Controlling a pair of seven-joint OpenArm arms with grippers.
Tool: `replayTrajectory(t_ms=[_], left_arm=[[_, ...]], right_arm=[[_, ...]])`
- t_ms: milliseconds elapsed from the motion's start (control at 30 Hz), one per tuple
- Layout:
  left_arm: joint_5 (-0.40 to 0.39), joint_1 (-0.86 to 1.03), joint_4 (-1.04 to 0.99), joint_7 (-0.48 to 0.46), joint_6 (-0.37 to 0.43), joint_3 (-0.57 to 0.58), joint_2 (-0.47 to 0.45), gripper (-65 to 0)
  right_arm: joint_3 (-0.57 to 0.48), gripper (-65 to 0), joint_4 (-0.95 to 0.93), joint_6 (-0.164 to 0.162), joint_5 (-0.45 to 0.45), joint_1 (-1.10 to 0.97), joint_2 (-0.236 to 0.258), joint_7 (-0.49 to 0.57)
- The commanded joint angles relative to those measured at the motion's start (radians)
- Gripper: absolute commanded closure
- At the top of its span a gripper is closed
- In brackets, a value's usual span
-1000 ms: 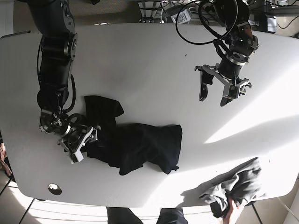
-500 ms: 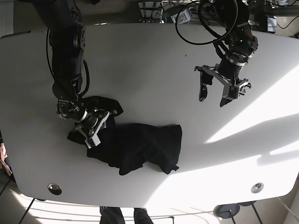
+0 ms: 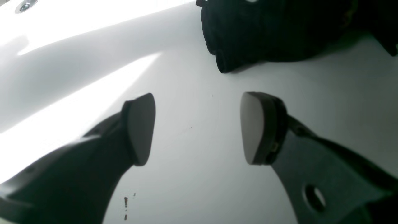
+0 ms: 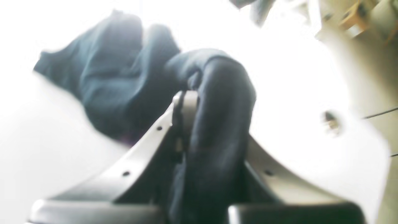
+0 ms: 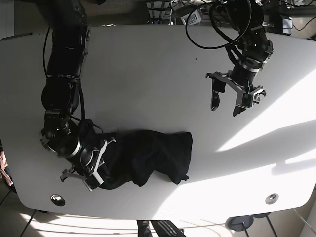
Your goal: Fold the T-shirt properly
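Observation:
The black T-shirt (image 5: 153, 155) lies crumpled on the white table (image 5: 148, 74), left of centre near the front edge. My right gripper (image 5: 91, 170) is at the shirt's left end and is shut on a bunched fold of it. The right wrist view shows the dark cloth (image 4: 214, 130) pinched between the fingers (image 4: 149, 146). My left gripper (image 5: 224, 107) is open and empty, hovering above bare table at the right rear, well apart from the shirt. In the left wrist view its pads (image 3: 140, 127) stand wide apart, with the shirt's edge (image 3: 267, 31) beyond them.
Two metal grommets sit in the table near the front edge, one at the left (image 5: 58, 199) and one at the right (image 5: 271, 198). Cables and equipment (image 5: 192, 15) lie beyond the far edge. A bright sunlight band (image 5: 276, 128) crosses the right side.
My right gripper moved up and toward the front edge, pulling the shirt's upper-left part with it. The left arm barely moved. The hand with a grey garment at the front right is gone.

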Motion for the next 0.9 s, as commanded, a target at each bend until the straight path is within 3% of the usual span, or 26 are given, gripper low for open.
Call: replayTrajectory(t_ms=[33, 233, 533, 633, 800, 900], left_arm=[[-0.017, -0.002, 0.017, -0.025, 0.000, 0.008, -0.002, -39.0], [-0.015, 0.001, 0.019, -0.025, 0.000, 0.062, -0.002, -39.0], [-0.018, 0.001, 0.025, -0.025, 0.000, 0.226, -0.001, -39.0], [-0.021, 0.001, 0.025, -0.025, 0.000, 0.275, -0.001, -39.0], [-0.023, 0.001, 0.025, -0.027, 0.000, 0.374, 0.021, -39.0], [-0.025, -0.028, 0.027, -0.030, 0.000, 0.404, 0.029, -39.0]], right_arm=[[0.003, -1.9, 0.025, -0.002, 0.013, 0.113, 0.007, 0.002], [-0.005, -1.6, 0.017, -0.002, 0.013, 0.338, 0.005, -0.030], [-0.055, -1.6, -0.221, -0.002, 0.011, 0.717, 0.001, 0.001], [-0.055, -1.6, -0.270, -0.002, 0.011, 0.808, -0.029, 0.001], [-0.061, -1.6, -0.291, -0.002, 0.011, 0.811, -0.048, -0.004], [-0.143, -1.6, -0.284, -0.002, 0.011, 0.811, -0.067, -0.007]])
